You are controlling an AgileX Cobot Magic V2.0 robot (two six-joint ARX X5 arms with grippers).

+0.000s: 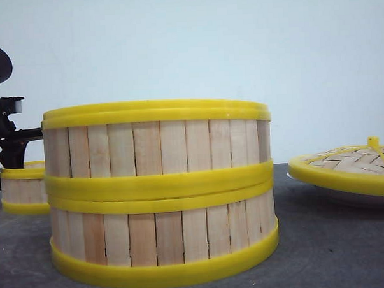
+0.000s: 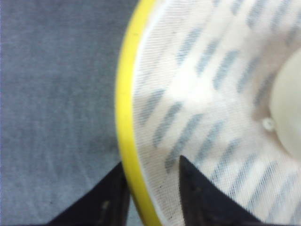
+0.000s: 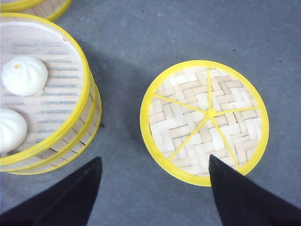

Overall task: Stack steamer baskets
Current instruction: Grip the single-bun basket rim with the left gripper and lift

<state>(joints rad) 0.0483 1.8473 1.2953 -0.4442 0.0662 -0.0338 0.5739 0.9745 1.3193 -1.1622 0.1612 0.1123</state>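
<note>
Two steamer baskets stand stacked in the middle, the upper basket [image 1: 157,142] on the lower basket [image 1: 164,237]. In the right wrist view the upper basket [image 3: 87,117] holds two white buns [image 3: 23,75] on a cloth. A third steamer basket [image 1: 20,190] sits on the table behind and to the left. My left gripper [image 2: 152,160] straddles its yellow rim [image 2: 123,108], open. The outer finger lies against the rim and the inner finger [image 2: 202,197] is over the cloth with a gap. My right gripper [image 3: 154,159] hangs wide open over bare table between the stack and the lid.
A woven domed lid [image 1: 349,166] with a yellow rim and knob rests on a white plate [image 1: 360,199] to the right of the stack; in the right wrist view the lid [image 3: 204,120] is near one fingertip. The left arm [image 1: 1,120] stands at the far left. The table is dark grey.
</note>
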